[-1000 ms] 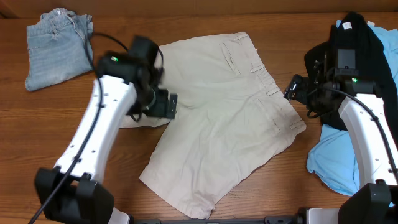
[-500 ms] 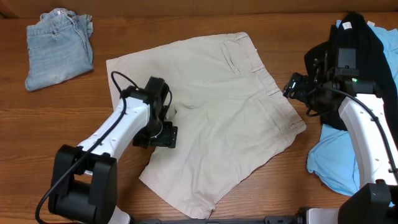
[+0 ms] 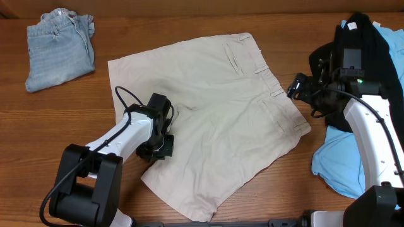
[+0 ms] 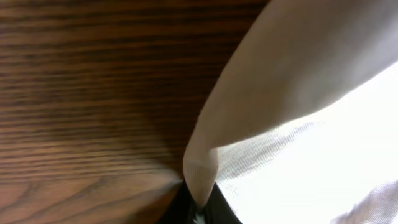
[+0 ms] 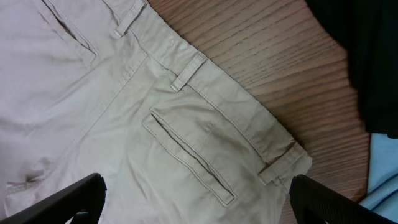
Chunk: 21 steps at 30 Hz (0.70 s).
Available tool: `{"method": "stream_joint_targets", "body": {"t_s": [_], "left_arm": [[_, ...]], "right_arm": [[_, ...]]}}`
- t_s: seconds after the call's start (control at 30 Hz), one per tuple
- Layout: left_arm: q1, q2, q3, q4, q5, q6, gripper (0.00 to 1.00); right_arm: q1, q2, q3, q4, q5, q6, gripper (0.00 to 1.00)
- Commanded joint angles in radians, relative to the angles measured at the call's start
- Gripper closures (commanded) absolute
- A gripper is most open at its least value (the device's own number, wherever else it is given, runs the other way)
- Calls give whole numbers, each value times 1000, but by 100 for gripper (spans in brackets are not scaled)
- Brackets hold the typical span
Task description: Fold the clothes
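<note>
The pale beige shorts [image 3: 221, 107] lie spread flat across the middle of the table, back pockets up and waistband toward the right. My left gripper [image 3: 160, 146] sits low at their left edge, shut on a pinched fold of the beige cloth [image 4: 200, 177] that rises from between the black jaws. My right gripper [image 3: 297, 88] hovers open over the waistband's right end. In the right wrist view its two fingers [image 5: 62, 196] stand wide on either side of a back pocket [image 5: 189, 158] and a belt loop.
Folded light-blue denim [image 3: 60, 47] lies at the back left. At the right edge a black garment [image 3: 366, 44] is piled over a sky-blue top [image 3: 344, 167]. Bare wooden table [image 3: 50, 126] shows left of the shorts and along the front.
My left arm came down and toward the front along the shorts' left edge, and its gripper closed on the cloth. The right arm stayed put.
</note>
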Motion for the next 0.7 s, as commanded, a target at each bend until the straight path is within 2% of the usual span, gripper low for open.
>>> {"method": "stream_joint_targets", "body": {"t_s": [0.0,0.1,0.27,0.47,0.67], "left_arm": [[18,2,-10,5,-177,-89,96],[66,2,-10,38,-244,-121,96],[196,2,-10,197,-319,-92,96],[333,2,-10,395,-324,93,96],[408,2,-6,609,-331,314,96]], "right_arm": [[5,-13,4,8,-6,-5,1],[5,-12,4,19,-6,-5,0],[5,-12,4,75,-7,-4,0],[5,1,2,129,-9,-3,0],[33,59,2,261,-143,-36,1]]}}
